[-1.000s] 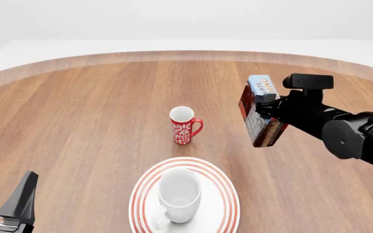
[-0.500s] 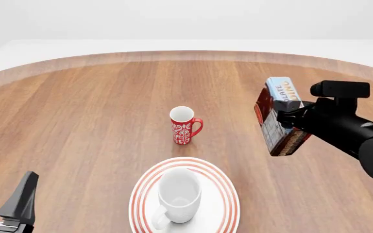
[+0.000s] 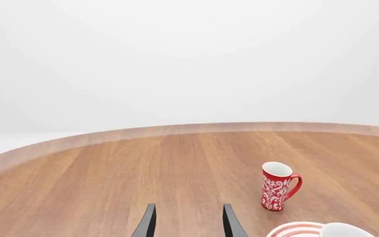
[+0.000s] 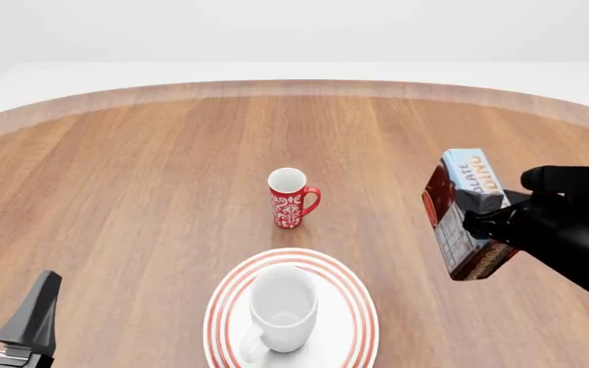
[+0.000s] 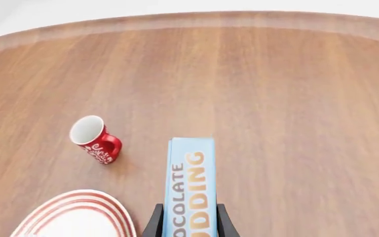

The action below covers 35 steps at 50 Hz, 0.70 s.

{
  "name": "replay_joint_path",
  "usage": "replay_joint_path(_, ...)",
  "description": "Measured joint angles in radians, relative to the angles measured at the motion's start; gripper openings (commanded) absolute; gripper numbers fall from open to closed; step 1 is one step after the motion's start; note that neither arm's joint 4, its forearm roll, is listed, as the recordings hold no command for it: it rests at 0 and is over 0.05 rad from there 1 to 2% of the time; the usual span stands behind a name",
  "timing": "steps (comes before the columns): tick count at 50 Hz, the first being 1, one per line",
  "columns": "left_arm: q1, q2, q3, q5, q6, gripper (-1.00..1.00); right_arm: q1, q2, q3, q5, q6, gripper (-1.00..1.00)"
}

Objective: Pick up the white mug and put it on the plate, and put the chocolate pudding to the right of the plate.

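The white mug (image 4: 280, 311) stands upright on the red-ringed plate (image 4: 354, 297) at the near middle of the table; its rim shows in the left wrist view (image 3: 347, 230). My right gripper (image 4: 471, 221) is shut on the chocolate pudding (image 4: 466, 211) and holds it in the air to the right of the plate. In the right wrist view the carton (image 5: 191, 185) sits between the fingers (image 5: 154, 222), with the plate (image 5: 77, 213) beside it. My left gripper (image 4: 8, 307) is open and empty at the near left, its fingers (image 3: 148, 223) showing in the left wrist view.
A slim red mug with white floral pattern (image 4: 291, 198) stands beyond the plate, near the table's middle; it also shows in the left wrist view (image 3: 277, 187) and the right wrist view (image 5: 94, 139). The table's curved far edge (image 4: 294, 86) runs across the back.
My right gripper has carried the chocolate pudding to the right and nearer, and lower. The left gripper, both mugs and the plate have not moved.
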Motion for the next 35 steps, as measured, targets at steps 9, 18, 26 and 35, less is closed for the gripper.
replay_joint_path(9, -0.001, 0.0, 0.0, 0.0, 0.0, 1.0, -0.012, -0.037, 0.051, 0.009, -0.003, -1.0)
replay_joint_path(18, 0.0, 0.0, 0.0, -0.001, -0.001, 1.0, -0.022, -0.051, 0.096, 0.002, -0.004, -1.0)
replay_joint_path(26, 0.001, 0.0, 0.0, -0.001, -0.002, 1.0, -0.033, -0.05, 0.138, -0.017, -0.003, -1.0)
replay_joint_path(35, 0.0, 0.0, 0.0, -0.001, -0.002, 1.0, -0.045, -0.055, 0.186, -0.034, -0.003, -1.0)
